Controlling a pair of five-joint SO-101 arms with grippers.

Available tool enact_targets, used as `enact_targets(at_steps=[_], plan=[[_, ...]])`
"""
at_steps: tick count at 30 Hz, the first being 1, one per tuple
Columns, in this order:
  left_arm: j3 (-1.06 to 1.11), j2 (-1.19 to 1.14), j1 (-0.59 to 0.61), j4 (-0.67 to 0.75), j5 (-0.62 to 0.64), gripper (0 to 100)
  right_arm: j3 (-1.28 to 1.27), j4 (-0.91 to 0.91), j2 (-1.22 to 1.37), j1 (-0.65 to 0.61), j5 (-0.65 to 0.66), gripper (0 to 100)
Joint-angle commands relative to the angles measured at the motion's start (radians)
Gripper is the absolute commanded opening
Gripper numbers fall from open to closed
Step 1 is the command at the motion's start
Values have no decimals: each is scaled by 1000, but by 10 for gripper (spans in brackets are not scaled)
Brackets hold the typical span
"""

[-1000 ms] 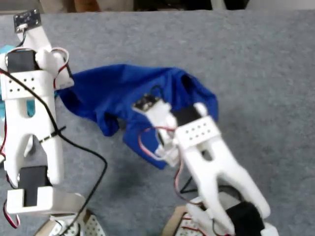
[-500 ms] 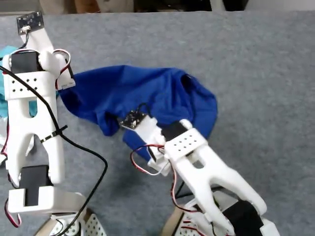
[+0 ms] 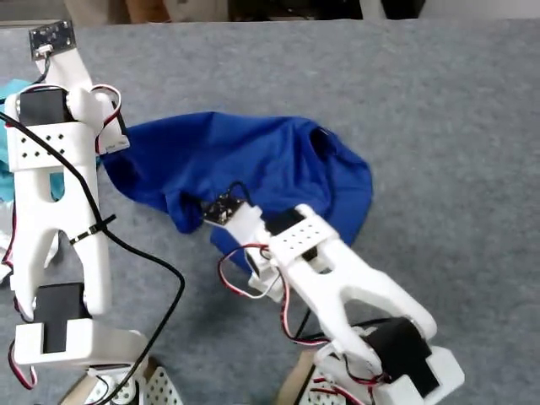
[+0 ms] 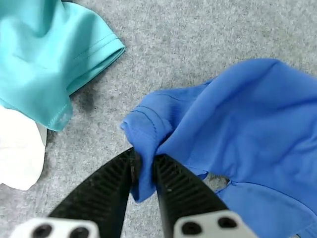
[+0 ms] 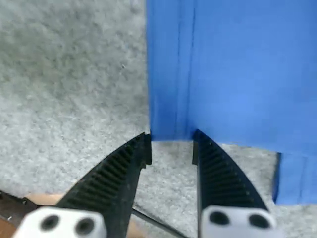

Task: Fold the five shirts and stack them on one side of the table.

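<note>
Pinched a bunched edge of the blue shirt (image 3: 253,164) in the left gripper (image 4: 143,171), with jaws pressed together on the cloth, at the end of the garment nearest the teal shirt (image 4: 44,54); probably used that hold as an anchor, to let the fabric be drawn taut and flattened ahead of any fold; left the bulk of the blue shirt crumpled and unfolded about the middle of the grey table (image 3: 439,101), between the two arms in the high view; set the right gripper (image 5: 171,141) low at the near hem of the same shirt, with jaws apart and the hem's straight edge just at the gap between the tips, not caught; looked poised to close on that hem, for the second hold needed to spread the cloth; had the teal shirt and a white cloth (image 4: 17,158) heaped together beside the left arm (image 3: 55,194), touching each other and parted from the blue one by a strip of bare table; could have been a pile awaiting its turn or the start of the stack, impossible to tell which; put the task at an early stage, on the evidence of the unfolded blue shirt; risked dragging the whole soft heap, rather than stretching it, should the open gripper have closed on too little hem.
</note>
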State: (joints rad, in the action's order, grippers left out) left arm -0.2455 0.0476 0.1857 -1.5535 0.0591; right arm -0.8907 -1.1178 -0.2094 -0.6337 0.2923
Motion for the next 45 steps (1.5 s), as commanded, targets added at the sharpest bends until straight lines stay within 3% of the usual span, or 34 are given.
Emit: enact_targets(at_steps=[1,20,25,32,37,45], plan=[[-8,39,3,17,-9,19,35,12,10,-31,-15,149],[-9,39,2,17,-11,19,74,107,211,-33,-14,143],[-9,39,2,17,-11,19,74,109,206,-16,-20,5],[-11,39,2,17,-11,19,84,101,199,64,-21,4],[-61,35,9,17,-6,19,119,18,24,140,-37,4],[-152,39,0,6,-9,19,377,-115,-584,314,-44,4]])
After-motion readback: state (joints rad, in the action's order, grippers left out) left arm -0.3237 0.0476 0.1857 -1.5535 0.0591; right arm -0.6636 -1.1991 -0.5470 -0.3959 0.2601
